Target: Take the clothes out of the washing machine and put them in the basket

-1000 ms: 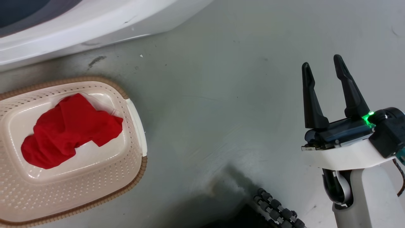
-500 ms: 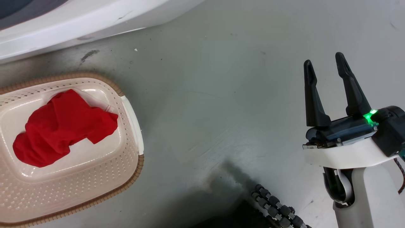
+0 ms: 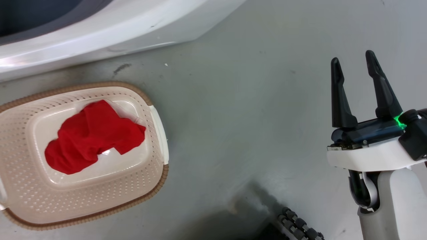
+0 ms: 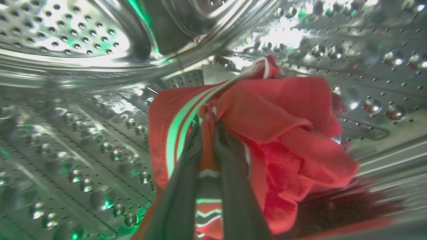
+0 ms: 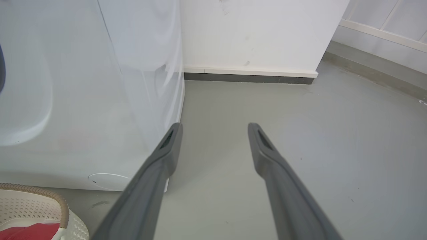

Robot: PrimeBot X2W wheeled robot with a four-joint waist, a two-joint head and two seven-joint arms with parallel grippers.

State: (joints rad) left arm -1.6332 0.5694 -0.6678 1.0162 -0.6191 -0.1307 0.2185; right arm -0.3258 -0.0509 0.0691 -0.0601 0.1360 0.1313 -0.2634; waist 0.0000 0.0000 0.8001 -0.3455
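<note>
Left gripper pinches shut on the striped red garment inside the drum of the washing machine. Right gripper hangs wide open, empty, off the machine's front corner. Before the machine, the basket holds the plain red garment as a second ago; the head camera has shifted.

A smooth grey floor spreads across the head view, lightly marked with pale swirls. Towards its upper left lies a dark smudge, with a tiny white speck near it. A dark shadow pools at the bottom edge. In the right wrist view, a white wall meets the floor along a dark skirting strip. A faint scuff marks the wall low down.
</note>
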